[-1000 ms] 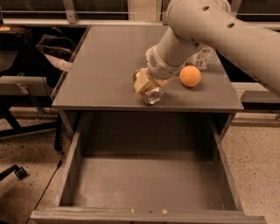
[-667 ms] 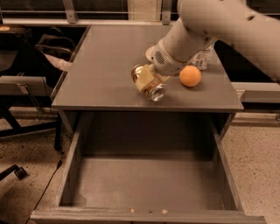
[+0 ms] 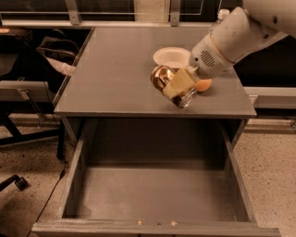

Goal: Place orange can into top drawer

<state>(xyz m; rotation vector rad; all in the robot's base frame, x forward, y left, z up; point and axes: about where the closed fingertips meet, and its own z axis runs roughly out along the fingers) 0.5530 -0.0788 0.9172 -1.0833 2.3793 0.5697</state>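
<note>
My gripper [image 3: 175,88] is shut on the orange can [image 3: 163,77], a brownish-gold can with a shiny end facing the camera. It holds the can tilted, lifted above the front right part of the desk top [image 3: 115,74]. The tan fingers [image 3: 180,83] clamp the can's side. The top drawer [image 3: 152,190] is pulled fully open below the desk, its flat grey bottom bare. The can hangs above the desk near its front edge, not over the drawer.
A white bowl [image 3: 171,56] sits on the desk behind the can. The orange fruit [image 3: 203,84] lies partly hidden behind my wrist. A clear bottle's cap [image 3: 223,14] shows behind my arm. A chair [image 3: 18,69] stands at the left.
My gripper has lifted the can off the desk top and raised it. The arm has swung up and right, uncovering the white bowl and covering part of the orange fruit.
</note>
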